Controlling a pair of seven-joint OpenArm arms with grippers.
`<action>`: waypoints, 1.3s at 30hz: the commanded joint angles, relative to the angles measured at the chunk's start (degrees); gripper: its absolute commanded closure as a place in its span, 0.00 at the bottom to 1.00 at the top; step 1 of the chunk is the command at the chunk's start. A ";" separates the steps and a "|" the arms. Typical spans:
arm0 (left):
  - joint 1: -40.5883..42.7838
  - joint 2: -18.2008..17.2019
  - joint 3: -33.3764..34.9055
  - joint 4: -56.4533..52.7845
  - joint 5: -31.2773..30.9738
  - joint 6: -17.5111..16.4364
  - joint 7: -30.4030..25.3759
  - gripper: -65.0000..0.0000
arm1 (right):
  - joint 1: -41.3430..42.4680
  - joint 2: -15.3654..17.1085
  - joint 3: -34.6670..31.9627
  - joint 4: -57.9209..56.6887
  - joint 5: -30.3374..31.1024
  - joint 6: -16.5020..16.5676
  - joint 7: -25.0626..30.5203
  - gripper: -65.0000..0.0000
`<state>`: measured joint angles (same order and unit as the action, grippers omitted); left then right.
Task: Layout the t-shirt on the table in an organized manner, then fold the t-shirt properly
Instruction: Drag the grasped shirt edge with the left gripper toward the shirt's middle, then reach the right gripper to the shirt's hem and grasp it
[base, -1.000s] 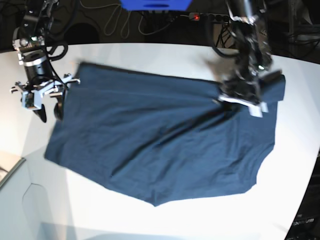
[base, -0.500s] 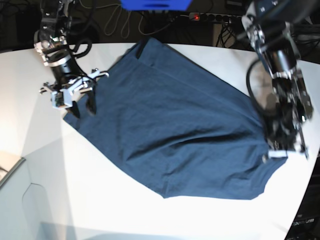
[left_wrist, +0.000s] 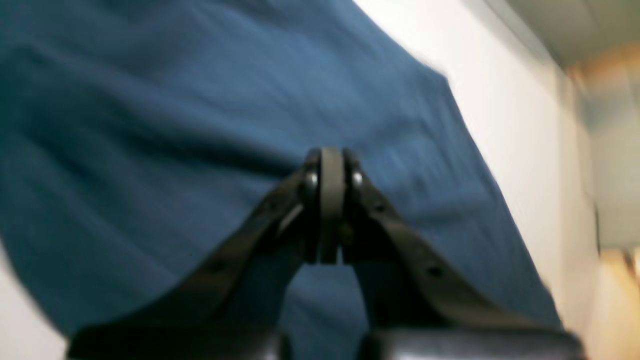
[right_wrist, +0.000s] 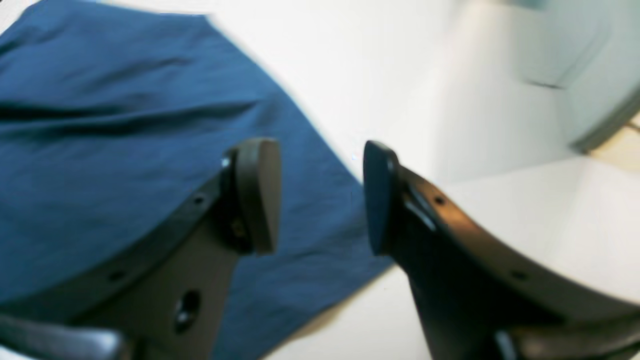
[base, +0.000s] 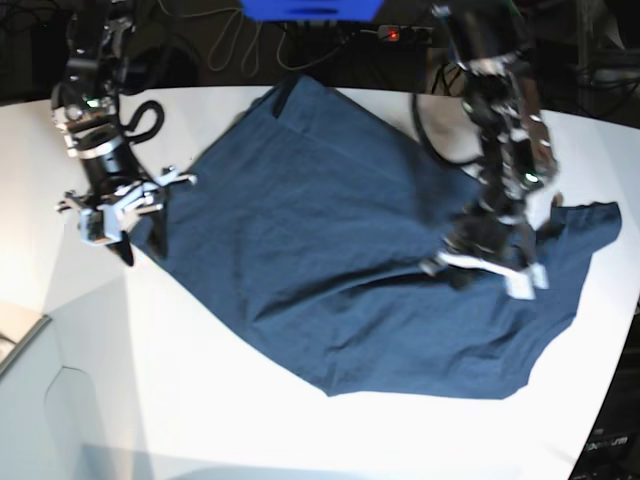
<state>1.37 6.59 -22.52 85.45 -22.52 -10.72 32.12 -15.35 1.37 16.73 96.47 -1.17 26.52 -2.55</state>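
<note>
The dark navy t-shirt (base: 330, 260) lies spread diagonally on the white table (base: 200, 400), with creases running toward its right side. My left gripper (base: 478, 268) is raised above it there, shut on nothing. In the left wrist view its jaws (left_wrist: 331, 160) are closed together, with a fold in the t-shirt (left_wrist: 150, 100) beyond the tips. My right gripper (base: 140, 243) hovers open over the shirt's left edge. In the right wrist view the right gripper (right_wrist: 320, 195) has its fingers apart with nothing between them, above the t-shirt (right_wrist: 100, 125) and the table (right_wrist: 400, 75).
A power strip (base: 400, 35) with a red light, loose cables and a blue object (base: 310, 8) sit beyond the table's far edge. The table steps down at the front left (base: 30, 340). Its curved edge (base: 610, 400) runs close to the shirt on the right.
My left gripper has moved from the table's right edge up and left toward the middle, carrying nothing; a shirt flap now reaches far right. My right gripper shifted slightly left and down.
</note>
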 joint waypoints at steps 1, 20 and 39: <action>0.52 0.05 3.58 0.92 -0.55 -0.40 -0.43 1.00 | 0.72 0.26 0.81 0.90 0.77 -0.19 1.62 0.59; 1.14 -11.38 17.91 -22.02 15.53 1.71 -13.79 1.00 | 3.00 0.00 1.60 -3.15 0.77 -0.19 1.62 0.59; -5.89 -19.47 2.26 -17.89 15.62 1.09 -14.32 1.00 | 17.60 -0.18 -34.53 -23.63 0.77 -0.28 1.62 0.59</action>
<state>-3.75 -12.34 -20.14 66.50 -6.74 -9.74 19.11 1.45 1.39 -18.04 71.83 -1.10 26.50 -2.55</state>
